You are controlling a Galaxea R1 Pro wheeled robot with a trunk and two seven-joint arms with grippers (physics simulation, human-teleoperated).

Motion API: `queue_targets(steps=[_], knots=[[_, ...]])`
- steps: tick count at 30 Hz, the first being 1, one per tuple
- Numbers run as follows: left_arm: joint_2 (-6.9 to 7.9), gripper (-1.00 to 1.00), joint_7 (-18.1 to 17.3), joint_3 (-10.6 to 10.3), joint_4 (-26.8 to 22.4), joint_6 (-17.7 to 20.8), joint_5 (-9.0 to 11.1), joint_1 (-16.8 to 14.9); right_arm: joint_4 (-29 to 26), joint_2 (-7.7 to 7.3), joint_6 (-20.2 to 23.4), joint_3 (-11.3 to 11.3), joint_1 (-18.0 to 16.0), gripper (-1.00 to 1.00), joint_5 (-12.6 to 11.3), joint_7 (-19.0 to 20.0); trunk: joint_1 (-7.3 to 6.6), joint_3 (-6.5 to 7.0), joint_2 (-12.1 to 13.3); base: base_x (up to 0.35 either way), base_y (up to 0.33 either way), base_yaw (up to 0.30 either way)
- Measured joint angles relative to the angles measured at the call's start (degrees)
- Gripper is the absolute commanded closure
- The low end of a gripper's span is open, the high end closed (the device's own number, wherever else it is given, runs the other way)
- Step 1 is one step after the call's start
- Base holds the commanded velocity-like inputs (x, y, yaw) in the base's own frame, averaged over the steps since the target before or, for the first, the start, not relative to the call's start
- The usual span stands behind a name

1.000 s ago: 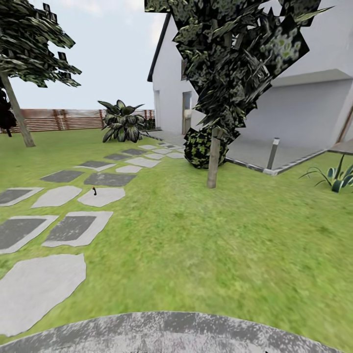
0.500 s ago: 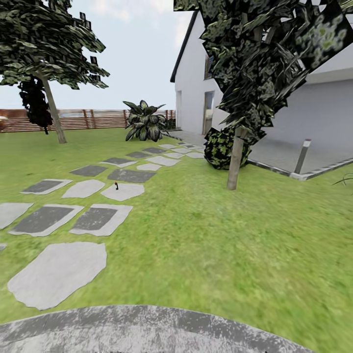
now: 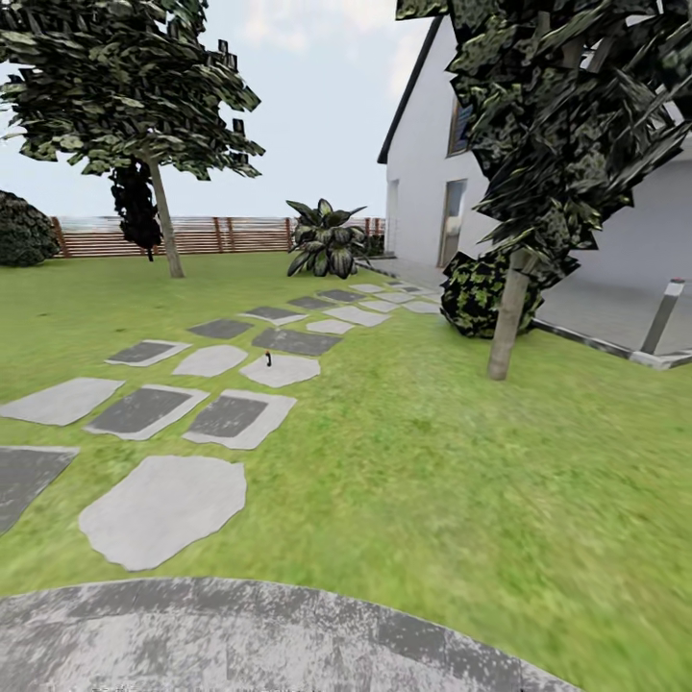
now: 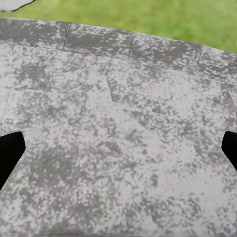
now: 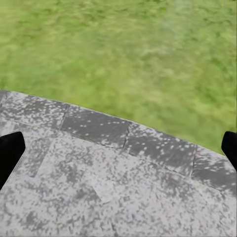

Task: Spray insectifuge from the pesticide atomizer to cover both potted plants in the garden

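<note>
Far out on the lawn, a tiny dark upright object (image 3: 268,359) stands on a pale stepping stone (image 3: 281,370); it looks like the pesticide atomizer but is too small to make out. The two potted plants are out of view. In the left wrist view my left gripper (image 4: 118,150) hangs open over the speckled grey patio stone (image 4: 118,98), with a black fingertip (image 4: 10,153) at each side. My right gripper (image 5: 118,150) is open too, above the patio's curved rim (image 5: 148,143) where it meets the grass. Nothing sits between either pair of fingers.
The round patio's edge (image 3: 240,634) lies just below me. A path of grey stepping stones (image 3: 163,505) runs toward the white house (image 3: 423,173). A thin tree trunk (image 3: 507,317) and a round bush (image 3: 478,293) stand at right, a big leafy plant (image 3: 327,240) and the slat fence (image 3: 221,234) behind.
The whole picture has slid to the right, so the camera has turned left. A dark bush has come into view at the far left. Nothing on the lawn has moved.
</note>
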Motion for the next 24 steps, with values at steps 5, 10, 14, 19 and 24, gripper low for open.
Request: queue_targets(steps=[5, 10, 14, 19, 24], knots=[[0.0, -1.0, 0.0, 0.0, 0.0, 0.0, 0.0, 0.0, 0.0, 0.01, 0.0, 0.0, 0.0, -1.0, 0.0, 0.0, 1.1, -0.74, -2.0, 0.0, 0.0, 0.278], [0.0, -1.0, 0.0, 0.0, 0.0, 0.0, 0.0, 0.0, 0.0, 0.01, 0.0, 0.0, 0.0, -1.0, 0.0, 0.0, 2.2, -1.48, -4.0, 0.0, 0.0, 0.278], [0.0, -1.0, 0.0, 0.0, 0.0, 0.0, 0.0, 0.0, 0.0, 0.01, 0.0, 0.0, 0.0, -1.0, 0.0, 0.0, 3.08, -2.08, -5.6, 0.0, 0.0, 0.278], [0.0, -1.0, 0.0, 0.0, 0.0, 0.0, 0.0, 0.0, 0.0, 0.01, 0.0, 0.0, 0.0, -1.0, 0.0, 0.0, 4.17, -2.82, -7.6, 0.0, 0.0, 0.278], [0.0, -1.0, 0.0, 0.0, 0.0, 0.0, 0.0, 0.0, 0.0, 0.0, 0.0, 0.0, 0.0, -1.0, 0.0, 0.0, 5.27, -3.56, -9.6, 0.0, 0.0, 0.279]])
